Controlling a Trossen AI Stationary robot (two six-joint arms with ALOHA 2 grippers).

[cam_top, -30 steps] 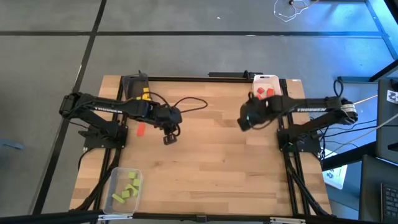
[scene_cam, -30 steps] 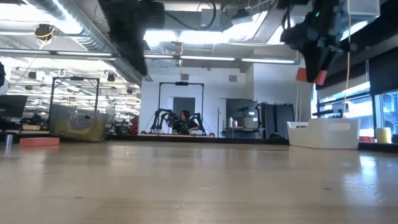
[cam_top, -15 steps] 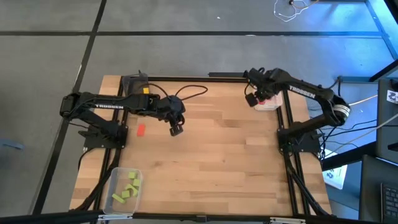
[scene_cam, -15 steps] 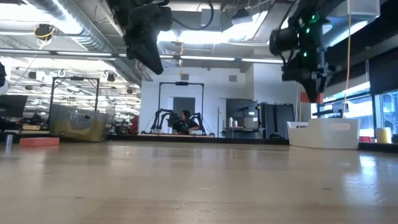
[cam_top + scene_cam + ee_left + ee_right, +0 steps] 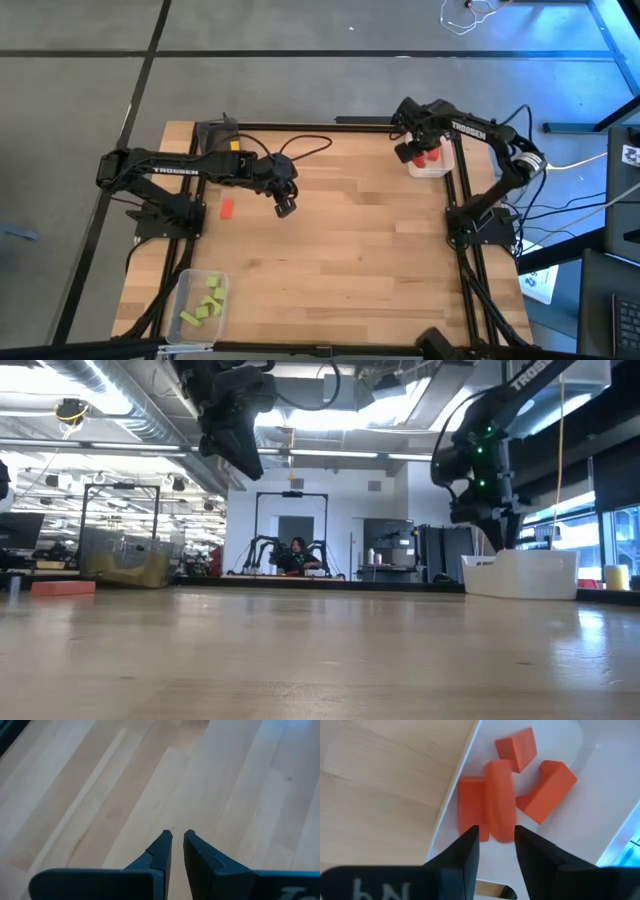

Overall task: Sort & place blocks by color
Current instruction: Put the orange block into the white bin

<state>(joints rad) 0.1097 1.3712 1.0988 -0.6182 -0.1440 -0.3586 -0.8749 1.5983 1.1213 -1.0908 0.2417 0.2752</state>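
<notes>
My right gripper (image 5: 496,832) hangs open over the white tray (image 5: 560,850) at the table's far right corner, fingers pointing down. A blurred red block (image 5: 499,800) shows just past its fingertips, above three other red blocks (image 5: 547,790) lying in the tray. My left gripper (image 5: 285,208) hovers above bare wood left of the table's middle, shut with nothing in it (image 5: 178,834). One more red block (image 5: 226,208) lies flat on the table to its left. My right gripper: the blurred red block's near end (image 5: 497,832) lies in line with the gap between the fingertips, which stand on either side of it. I cannot tell whether they touch it. The fingers come from above, pointing down into the tray.
A dark tray with yellow blocks (image 5: 232,150) sits at the far left behind my left arm. A clear tray of light green blocks (image 5: 203,298) stands at the near left corner. The wood between the arms and toward the near edge is bare.
My right gripper has swung from the table's middle right toward the far right corner and sunk over the white tray, carrying the red block; in the low view the block no longer shows below its fingers. My left gripper has shifted a little toward the far edge.
</notes>
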